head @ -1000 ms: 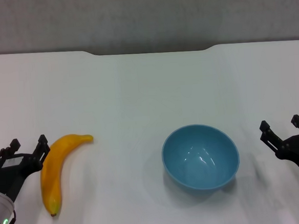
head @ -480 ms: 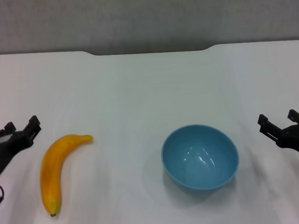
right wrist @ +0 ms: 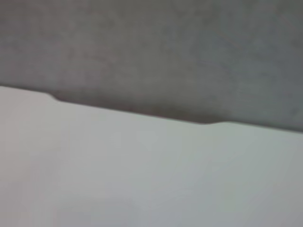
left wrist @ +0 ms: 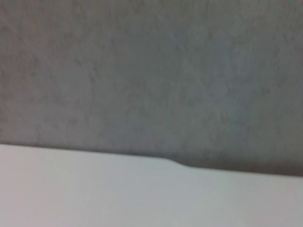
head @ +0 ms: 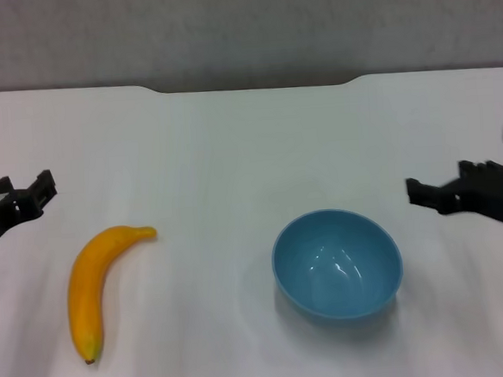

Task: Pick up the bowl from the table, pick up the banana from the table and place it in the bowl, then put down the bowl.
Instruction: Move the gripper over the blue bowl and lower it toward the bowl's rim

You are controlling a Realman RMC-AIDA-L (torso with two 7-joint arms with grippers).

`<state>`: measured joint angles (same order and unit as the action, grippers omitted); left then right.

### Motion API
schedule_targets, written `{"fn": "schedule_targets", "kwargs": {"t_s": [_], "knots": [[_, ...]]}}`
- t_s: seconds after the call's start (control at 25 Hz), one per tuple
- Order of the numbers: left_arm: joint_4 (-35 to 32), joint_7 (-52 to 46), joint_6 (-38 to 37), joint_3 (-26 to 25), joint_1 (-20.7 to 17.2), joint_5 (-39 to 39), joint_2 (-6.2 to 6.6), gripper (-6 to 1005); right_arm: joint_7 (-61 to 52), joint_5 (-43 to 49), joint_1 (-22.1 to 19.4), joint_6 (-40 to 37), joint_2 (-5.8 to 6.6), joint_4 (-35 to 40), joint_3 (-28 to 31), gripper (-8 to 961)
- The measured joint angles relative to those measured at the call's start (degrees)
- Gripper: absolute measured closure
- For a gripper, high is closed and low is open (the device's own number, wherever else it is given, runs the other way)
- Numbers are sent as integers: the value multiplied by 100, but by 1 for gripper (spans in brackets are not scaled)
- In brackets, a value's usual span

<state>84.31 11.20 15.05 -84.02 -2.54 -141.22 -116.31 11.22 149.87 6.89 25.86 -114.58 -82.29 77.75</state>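
Grey wall behind white table. Both grippers have lifted off their near-edge spots: right gripper, fingers open, now hovers beside bowl near table's middle-right; left gripper, fingers open, rises away from banana by the left edge. Bowl pickup looks next.

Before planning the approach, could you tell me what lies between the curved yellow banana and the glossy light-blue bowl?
Nothing: the head view shows only bare white table between banana and bowl.
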Motion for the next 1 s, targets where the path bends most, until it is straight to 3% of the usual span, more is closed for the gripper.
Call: {"fn": "schedule_targets", "kwargs": {"t_s": [0.08,0.24,0.52,1.0], "knots": [[64,77,365,-162,88,31,3,408,67,-179,332,500,6,61,187,76],[55,139,1008,-531,330,49,1,406,57,-287,684,758,-32,299,194,76],[-1,157,1112,-608,334,64,-10,411,44,-787,1032,676,-40,943,-296,76],[-102,162,1124,-564,345,48,-15,410,-22,-885,1164,717,-54,1398,-532,76]]}}
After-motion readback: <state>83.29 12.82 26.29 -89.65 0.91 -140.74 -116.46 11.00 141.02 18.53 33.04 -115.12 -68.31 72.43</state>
